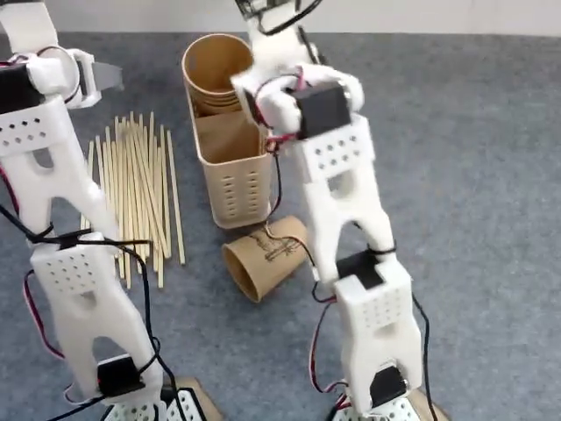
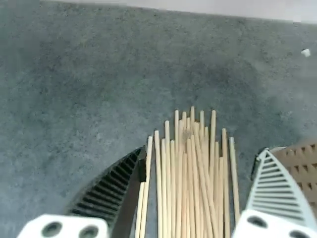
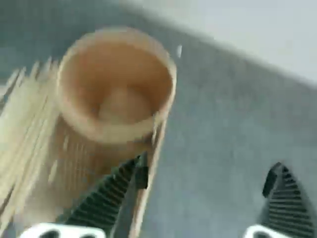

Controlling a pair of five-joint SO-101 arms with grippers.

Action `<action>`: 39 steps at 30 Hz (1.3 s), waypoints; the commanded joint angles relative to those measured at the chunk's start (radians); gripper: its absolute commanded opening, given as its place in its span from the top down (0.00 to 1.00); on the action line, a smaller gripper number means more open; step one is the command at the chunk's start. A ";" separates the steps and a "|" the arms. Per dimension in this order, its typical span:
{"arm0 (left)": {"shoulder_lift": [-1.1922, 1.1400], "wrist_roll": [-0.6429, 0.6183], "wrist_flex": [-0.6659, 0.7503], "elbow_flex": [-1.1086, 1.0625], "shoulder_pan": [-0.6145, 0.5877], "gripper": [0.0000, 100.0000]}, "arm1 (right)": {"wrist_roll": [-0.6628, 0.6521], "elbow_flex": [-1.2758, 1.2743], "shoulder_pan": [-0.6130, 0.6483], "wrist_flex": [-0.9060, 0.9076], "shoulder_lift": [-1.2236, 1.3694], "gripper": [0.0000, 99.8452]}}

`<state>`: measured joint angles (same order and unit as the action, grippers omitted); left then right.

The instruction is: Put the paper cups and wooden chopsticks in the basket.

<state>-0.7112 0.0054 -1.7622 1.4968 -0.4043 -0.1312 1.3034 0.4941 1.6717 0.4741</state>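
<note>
Altogether: one basket (image 1: pixel 237 189), one cup stack (image 1: pixel 215 66), one loose cup (image 1: pixel 263 259), many chopsticks (image 1: pixel 136 193).

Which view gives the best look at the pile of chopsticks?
The high view: the whole pile of chopsticks lies on the table beside the basket. The left wrist view shows one end of it between the left gripper's open fingers; the right wrist view catches a strip next to the basket.

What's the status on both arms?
Left tool open, over the chopsticks, none gripped. Right tool open, at the stacked cups in the basket. One paper cup on its side on the table.
</note>
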 commanded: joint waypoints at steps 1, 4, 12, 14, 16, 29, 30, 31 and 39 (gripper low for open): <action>0.136 0.005 -0.005 -0.200 -0.013 0.65 | -0.048 -0.104 -0.001 0.094 -0.143 0.64; 0.254 0.020 0.000 -0.418 -0.019 0.65 | -0.087 -0.383 0.077 0.096 -0.248 0.64; 0.455 0.124 0.002 -0.710 -0.088 0.65 | -0.144 -1.161 0.323 0.084 -0.803 0.64; 0.456 0.124 0.002 -0.711 -0.110 0.65 | -0.129 -1.368 0.338 -0.010 -0.926 0.64; 0.455 0.124 0.002 -0.714 -0.122 0.65 | -0.068 -1.603 0.325 -0.183 -1.021 0.64; 0.453 0.129 0.002 -0.731 -0.142 0.65 | 0.014 -2.358 0.298 -0.834 -1.333 0.64; 0.453 0.129 0.002 -0.731 -0.142 0.65 | 0.012 -2.359 0.298 -0.843 -1.333 0.64; 0.453 0.129 0.002 -0.731 -0.142 0.65 | 0.012 -2.361 0.294 -0.849 -1.333 0.64; 0.453 0.129 0.002 -0.731 -0.147 0.65 | 0.023 -2.304 0.130 -0.832 -1.343 0.64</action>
<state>-0.3076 0.1250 -1.7622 0.7633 -0.5409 -0.1235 -1.0564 0.6659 0.8324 -0.8424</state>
